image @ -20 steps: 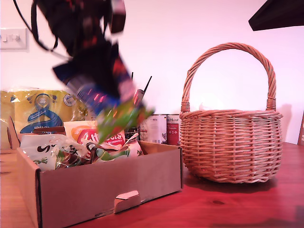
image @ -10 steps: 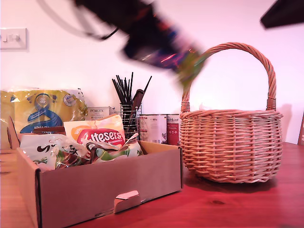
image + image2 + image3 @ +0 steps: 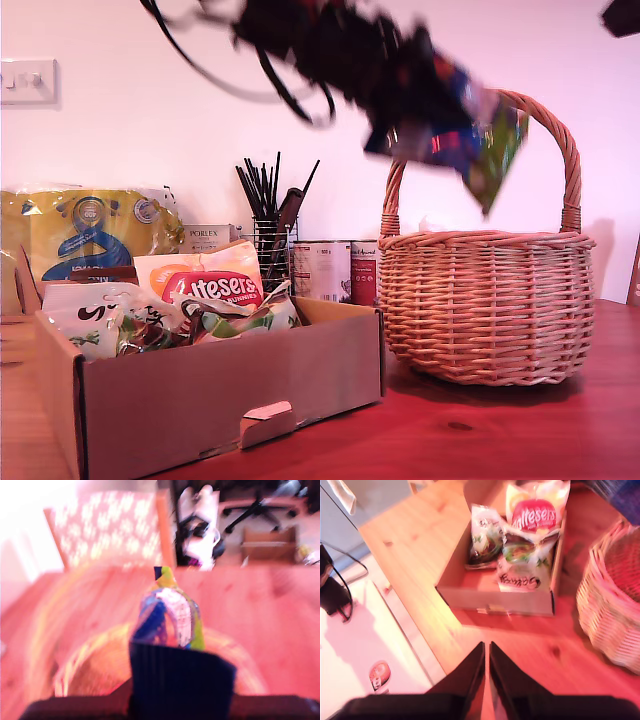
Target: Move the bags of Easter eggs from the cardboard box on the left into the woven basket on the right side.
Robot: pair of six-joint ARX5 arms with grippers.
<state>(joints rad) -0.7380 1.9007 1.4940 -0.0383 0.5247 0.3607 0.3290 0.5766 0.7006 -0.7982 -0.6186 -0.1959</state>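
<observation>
Blue-and-green bag (image 3: 478, 135) is held in the air above the woven basket (image 3: 487, 305), under the arch of the handle (image 3: 520, 110), its green end hanging lowest. My first gripper (image 3: 425, 115) is clamped on the bag's upper end; in the first wrist view the bag (image 3: 167, 617) is seen dangling past the jaws with the basket rim (image 3: 85, 665) blurred beneath it. Arm and bag are smeared by motion.

For a clean drop, the bag is best brought fully inside the rim, clear of the handle, and lowered before release, so that the light glossy pouch is not flicked over the wall.

Cardboard box (image 3: 210, 385) lies toward the exterior view's left, close beside the basket. Left in it: an orange-red Maltesers bag (image 3: 205, 280) and white bags with green-red print (image 3: 100, 320). My second gripper (image 3: 486, 672) is held high over the table (image 3: 480, 430), jaws pressed together, nothing between them.

Behind the box: yellow-and-blue multipack (image 3: 85, 230), wire utensil holder (image 3: 270, 245), tins (image 3: 335, 270).
</observation>
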